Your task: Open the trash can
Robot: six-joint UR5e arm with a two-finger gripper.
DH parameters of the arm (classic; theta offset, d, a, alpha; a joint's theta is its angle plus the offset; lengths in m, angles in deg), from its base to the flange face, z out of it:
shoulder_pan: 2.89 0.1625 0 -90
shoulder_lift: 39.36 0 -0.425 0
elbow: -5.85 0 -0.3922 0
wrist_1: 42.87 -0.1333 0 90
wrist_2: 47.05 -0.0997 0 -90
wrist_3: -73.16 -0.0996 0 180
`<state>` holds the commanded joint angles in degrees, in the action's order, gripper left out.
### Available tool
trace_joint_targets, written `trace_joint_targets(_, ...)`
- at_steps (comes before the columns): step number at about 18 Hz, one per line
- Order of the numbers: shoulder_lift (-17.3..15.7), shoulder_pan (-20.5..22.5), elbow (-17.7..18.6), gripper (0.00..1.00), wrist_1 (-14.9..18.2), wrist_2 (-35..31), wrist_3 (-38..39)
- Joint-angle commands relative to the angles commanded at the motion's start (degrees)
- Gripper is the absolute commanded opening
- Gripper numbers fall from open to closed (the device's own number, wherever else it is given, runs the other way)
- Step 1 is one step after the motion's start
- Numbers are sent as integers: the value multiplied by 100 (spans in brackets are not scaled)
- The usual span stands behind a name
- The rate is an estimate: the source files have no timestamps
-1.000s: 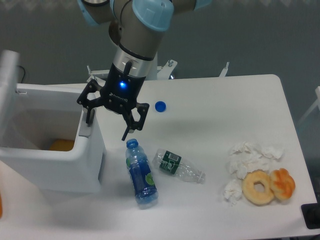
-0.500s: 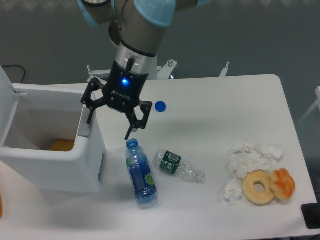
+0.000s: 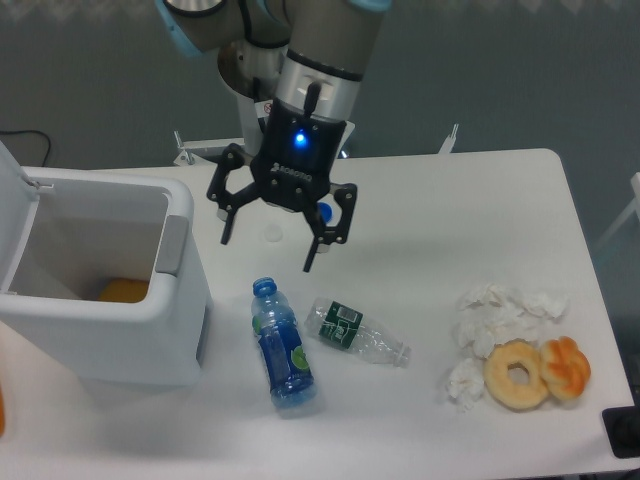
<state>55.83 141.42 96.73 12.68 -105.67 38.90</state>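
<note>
You see the large white boxy plastic trash can point(image 3: 150, 330) probably fully open, so keep the spread, empty 2-finger gripper point(image 3: 270, 240) clear.

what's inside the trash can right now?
The trash can stands open, its lid tipped up at the left edge. At the bottom lies something orange-yellow, only partly visible. The near wall hides the rest of the floor, so other contents can't be ruled out.

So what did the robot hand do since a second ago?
The gripper moved right, away from the trash can edge, and now hangs open over the table, holding nothing. The lid swung further back. The bin stays open; the bottles, tissues and donuts did not move.
</note>
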Motion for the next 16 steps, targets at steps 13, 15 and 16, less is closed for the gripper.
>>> trace_joint_targets(13,123,36,35,100,70,-1774,-2602)
trace_joint_targets(15,132,27,79,100,62,-2230,-2866)
trace_joint_targets(16,141,9,79,100,62,-2450,-2998)
